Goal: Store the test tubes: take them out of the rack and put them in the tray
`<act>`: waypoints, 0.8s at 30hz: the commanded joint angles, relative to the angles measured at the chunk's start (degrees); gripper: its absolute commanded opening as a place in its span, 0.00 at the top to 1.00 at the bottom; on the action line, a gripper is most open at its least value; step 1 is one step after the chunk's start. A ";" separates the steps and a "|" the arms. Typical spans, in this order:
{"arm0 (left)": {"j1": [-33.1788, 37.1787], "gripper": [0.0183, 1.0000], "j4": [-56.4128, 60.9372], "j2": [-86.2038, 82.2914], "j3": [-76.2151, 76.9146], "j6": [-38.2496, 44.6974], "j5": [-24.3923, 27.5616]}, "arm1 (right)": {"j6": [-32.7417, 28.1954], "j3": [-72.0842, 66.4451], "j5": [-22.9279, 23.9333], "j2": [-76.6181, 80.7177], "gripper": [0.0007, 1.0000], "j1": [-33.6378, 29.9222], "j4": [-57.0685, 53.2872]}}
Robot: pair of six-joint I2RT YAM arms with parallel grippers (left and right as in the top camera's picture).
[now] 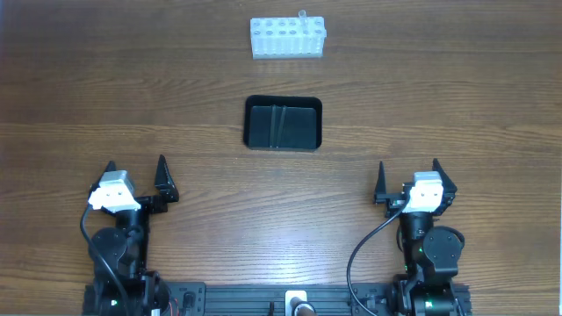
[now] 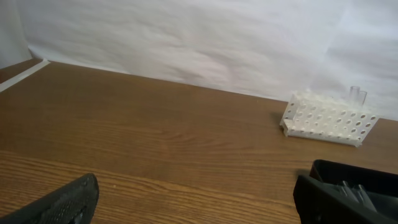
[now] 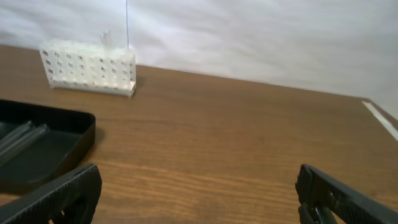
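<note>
The upright test tube (image 1: 303, 16) in the rack (image 1: 281, 40) stands nearer the right gripper (image 1: 409, 171) than the left gripper (image 1: 136, 167), both open and empty

White rack (image 1: 288, 39) — black tray (image 1: 283, 124) — clear tubes (image 1: 277, 125) — brown wood-grain table (image 1: 132, 105).
</note>
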 commanded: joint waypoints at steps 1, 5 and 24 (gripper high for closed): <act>0.31 0.00 -0.22 -0.50 -0.24 1.01 0.96 | 0.09 7.13 0.42 -0.22 0.01 -0.15 -4.00; 0.31 0.00 -0.22 -0.50 -0.24 1.01 0.96 | -0.09 16.15 2.14 2.89 0.01 -0.15 -12.70; 0.31 0.00 -0.22 -0.50 -0.24 1.03 0.96 | -2.47 58.90 -2.40 44.13 0.01 1.05 -27.96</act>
